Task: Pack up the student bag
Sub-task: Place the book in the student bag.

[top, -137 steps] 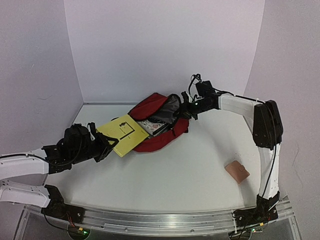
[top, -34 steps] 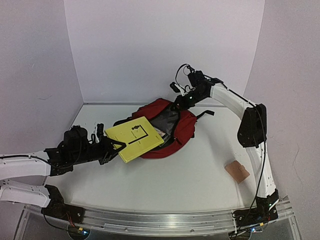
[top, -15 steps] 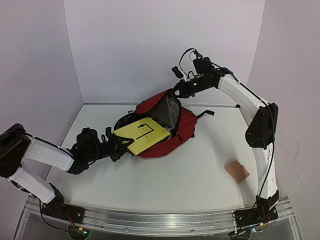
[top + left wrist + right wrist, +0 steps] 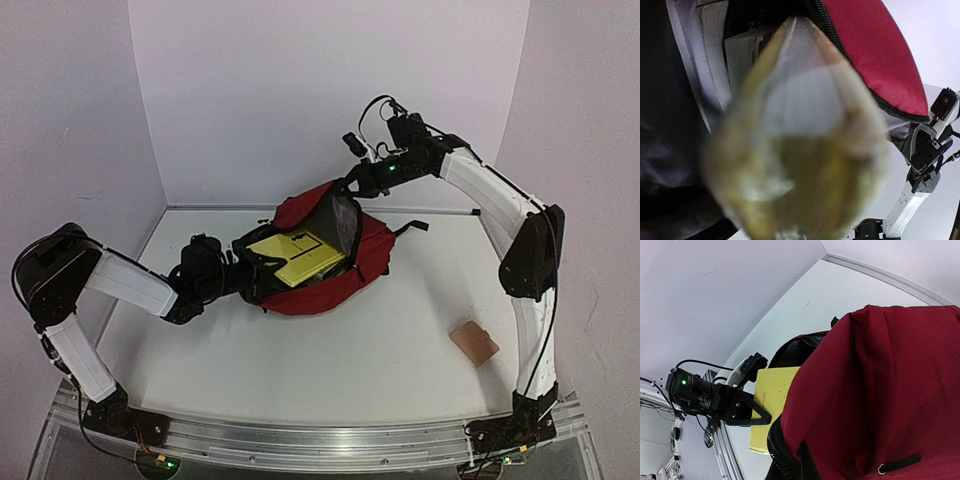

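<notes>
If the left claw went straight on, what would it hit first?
Its yellow book points into the open student bag, so likely the bag's dark lining first; depth is unclear.

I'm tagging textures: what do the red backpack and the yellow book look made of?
Dark red soft backpack: woven fabric, matte, with visible fine weave and soft folds. Thin yellow book: probably card or paper cover, matte; flat and straight-edged.
</notes>
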Available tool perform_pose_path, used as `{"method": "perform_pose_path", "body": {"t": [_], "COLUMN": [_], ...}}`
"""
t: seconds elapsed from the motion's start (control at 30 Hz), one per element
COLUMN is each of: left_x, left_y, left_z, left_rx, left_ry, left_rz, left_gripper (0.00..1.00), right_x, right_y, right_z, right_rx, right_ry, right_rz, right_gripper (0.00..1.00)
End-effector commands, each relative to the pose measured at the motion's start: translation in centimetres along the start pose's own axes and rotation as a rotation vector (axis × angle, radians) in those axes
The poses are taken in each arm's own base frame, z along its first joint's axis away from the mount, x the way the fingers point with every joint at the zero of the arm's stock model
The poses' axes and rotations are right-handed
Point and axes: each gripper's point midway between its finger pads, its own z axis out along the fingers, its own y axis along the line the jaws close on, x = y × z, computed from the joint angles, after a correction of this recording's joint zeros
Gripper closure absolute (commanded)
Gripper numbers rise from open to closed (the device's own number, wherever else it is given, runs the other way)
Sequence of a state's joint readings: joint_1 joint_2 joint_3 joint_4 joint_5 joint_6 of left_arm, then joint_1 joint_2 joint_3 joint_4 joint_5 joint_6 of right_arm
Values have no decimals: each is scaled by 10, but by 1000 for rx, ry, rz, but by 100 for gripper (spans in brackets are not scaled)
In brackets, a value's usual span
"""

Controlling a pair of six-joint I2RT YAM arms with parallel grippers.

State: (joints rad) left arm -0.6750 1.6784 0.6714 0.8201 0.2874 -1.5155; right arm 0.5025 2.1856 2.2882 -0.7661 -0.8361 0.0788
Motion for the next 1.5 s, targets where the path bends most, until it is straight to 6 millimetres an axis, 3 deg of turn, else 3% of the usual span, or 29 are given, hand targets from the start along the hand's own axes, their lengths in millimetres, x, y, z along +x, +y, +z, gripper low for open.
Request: {"method": "perform_pose_path", "body": {"t": [0.0, 0.13, 0.33, 0.47, 0.6, 0.77, 0.83, 0.93, 1.0, 1.23, 1.37, 1.47], "left_x": [-13, -12, -12, -9, -9, -7, -7, -8, -10, -10, -1, 7], "left_y": [-44, -49, -42, -41, -38, -30, -29, -26, -25, -36, -42, -45], "left_z": [29, 45, 19, 4, -8, -16, -14, -6, 2, 24, 7, -15], "left_rx": [1, -75, -177, -227, -287, -302, -302, -299, -287, -204, -228, -283], "left_ry": [-7, 31, -40, -62, -90, -101, -101, -97, -94, -66, -75, -115], "left_rz": [101, 129, 149, 169, 175, 160, 162, 163, 163, 198, 259, 310], "left_gripper": [95, 79, 39, 29, 34, 50, 61, 89, 99, 99, 79, 72], "right_x": [-18, -18, -17, -16, -16, -17, -17, -18, -19, -17, -16, -13], "right_y": [46, 43, 41, 39, 37, 37, 37, 39, 41, 42, 42, 40], "right_z": [-21, -20, -20, -19, -17, -16, -15, -15, -16, -16, -16, -14], "right_rx": [-70, -58, -53, -47, -47, -55, -61, -70, -76, -81, -80, -81], "right_ry": [-64, -66, -63, -60, -59, -60, -59, -58, -61, -58, -55, -50], "right_rz": [-85, -89, -93, -93, -89, -84, -79, -72, -71, -61, -69, -67], "right_gripper": [100, 100, 100, 100, 100, 100, 100, 100, 100, 100, 100, 100]}}
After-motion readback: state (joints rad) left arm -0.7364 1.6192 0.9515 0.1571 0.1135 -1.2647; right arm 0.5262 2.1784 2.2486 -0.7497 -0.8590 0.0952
